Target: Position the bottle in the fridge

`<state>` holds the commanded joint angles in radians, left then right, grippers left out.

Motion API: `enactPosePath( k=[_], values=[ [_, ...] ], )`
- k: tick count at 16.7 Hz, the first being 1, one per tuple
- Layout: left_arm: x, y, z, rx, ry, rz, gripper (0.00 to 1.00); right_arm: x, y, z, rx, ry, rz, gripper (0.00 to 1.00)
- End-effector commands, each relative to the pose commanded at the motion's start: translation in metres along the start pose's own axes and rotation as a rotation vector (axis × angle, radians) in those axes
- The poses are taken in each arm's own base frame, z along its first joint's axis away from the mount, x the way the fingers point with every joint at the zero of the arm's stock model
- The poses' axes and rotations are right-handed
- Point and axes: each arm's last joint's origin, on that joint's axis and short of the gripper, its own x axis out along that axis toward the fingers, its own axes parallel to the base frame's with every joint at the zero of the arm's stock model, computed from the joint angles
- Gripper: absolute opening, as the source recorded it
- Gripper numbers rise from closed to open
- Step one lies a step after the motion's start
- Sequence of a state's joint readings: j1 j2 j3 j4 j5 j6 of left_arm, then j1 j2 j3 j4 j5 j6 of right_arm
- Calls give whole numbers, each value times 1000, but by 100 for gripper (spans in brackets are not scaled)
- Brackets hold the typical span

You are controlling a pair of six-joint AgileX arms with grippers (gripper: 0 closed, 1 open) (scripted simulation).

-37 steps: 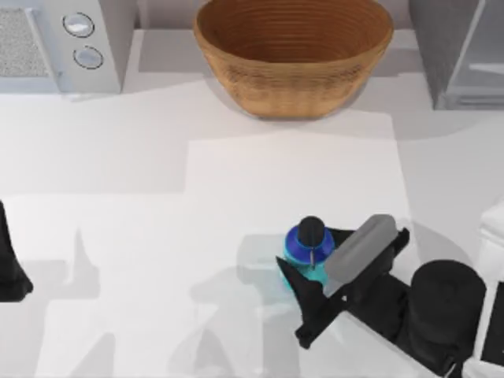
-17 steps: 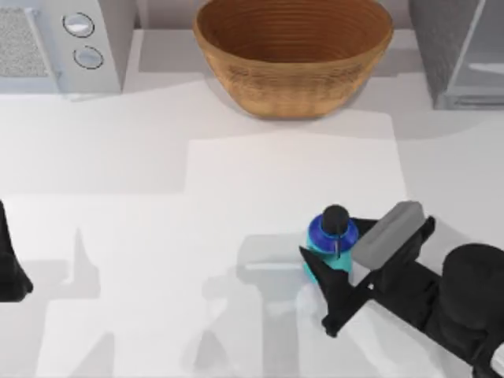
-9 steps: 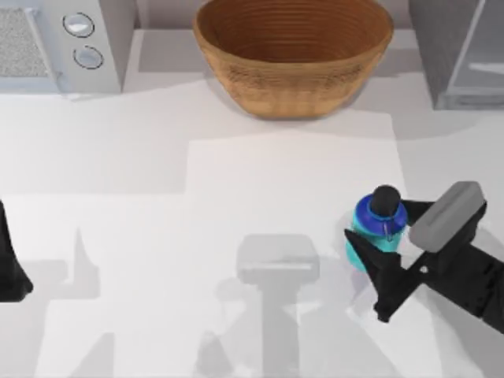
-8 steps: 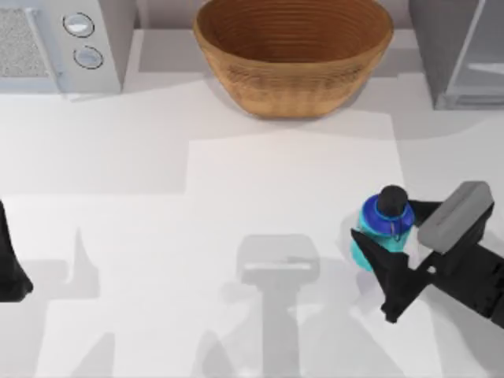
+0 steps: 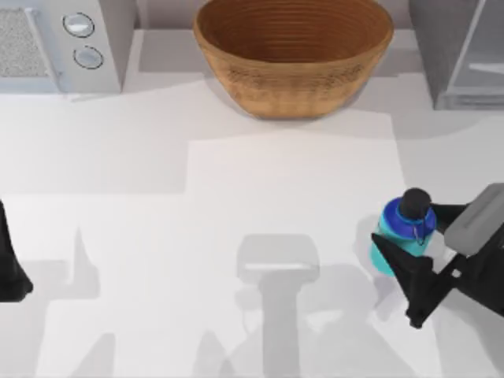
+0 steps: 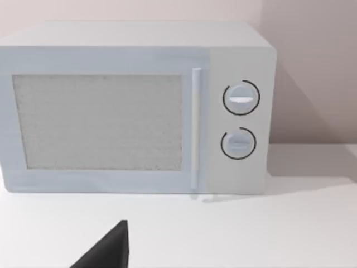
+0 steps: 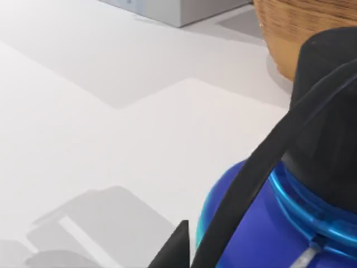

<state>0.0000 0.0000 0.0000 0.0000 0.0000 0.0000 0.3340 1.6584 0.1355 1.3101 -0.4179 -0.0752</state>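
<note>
Cyan at the body, dark blue at the shoulder and capped in round black, the bottle (image 5: 405, 232) sits upright at the right side of the table (image 5: 236, 236), near the front edge and well apart from everything along the back. The right gripper (image 5: 405, 252) is clamped on it: one black finger (image 5: 416, 282) presses the near side of the cyan body, the other lies behind the shoulder, and the grey wrist block of the right arm (image 5: 476, 228) juts in from the right edge of the top view. In the right wrist view the bottle (image 7: 290, 223) is very close, with its black cap (image 7: 329, 123) uppermost, a thin dark strap curving across the blue shoulder and a black fingertip (image 7: 175, 245) just beside the body. Whether the base rests on the table or hangs just above it cannot be told.

Well behind the bottle, at the table's far right corner, stands the fridge (image 5: 461, 51), grey and speckled with a pale smooth door panel. A woven brown basket (image 5: 293, 51) stands at the middle of the back edge, and a light-grey microwave (image 5: 59, 43) with two round dials occupies the far left corner.

At the left edge of the top view the left arm (image 5: 9, 264) is parked; whether its fingers are open cannot be told. Its wrist view faces the microwave (image 6: 136, 106).
</note>
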Motion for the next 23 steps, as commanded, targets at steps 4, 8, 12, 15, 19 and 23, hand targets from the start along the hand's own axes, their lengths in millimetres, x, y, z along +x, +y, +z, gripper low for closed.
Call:
enactPosePath(
  k=[4, 8, 12, 15, 19, 23],
  values=[
    [0, 0, 0, 0, 0, 0, 100, -3, -2, 7, -1, -13, -21, 1],
    [0, 0, 0, 0, 0, 0, 100, -18, -2, 19, 17, -23, -79, 1],
    [0, 0, 0, 0, 0, 0, 100, -43, -2, 26, 61, -9, -186, 1],
    [0, 0, 0, 0, 0, 0, 100, -65, -4, 36, 73, -43, -310, 1],
    [0, 0, 0, 0, 0, 0, 100, -100, -2, 50, 46, -157, -512, 1],
    [0, 0, 0, 0, 0, 0, 100, -125, 3, 45, 50, -190, -685, 1]
  ],
)
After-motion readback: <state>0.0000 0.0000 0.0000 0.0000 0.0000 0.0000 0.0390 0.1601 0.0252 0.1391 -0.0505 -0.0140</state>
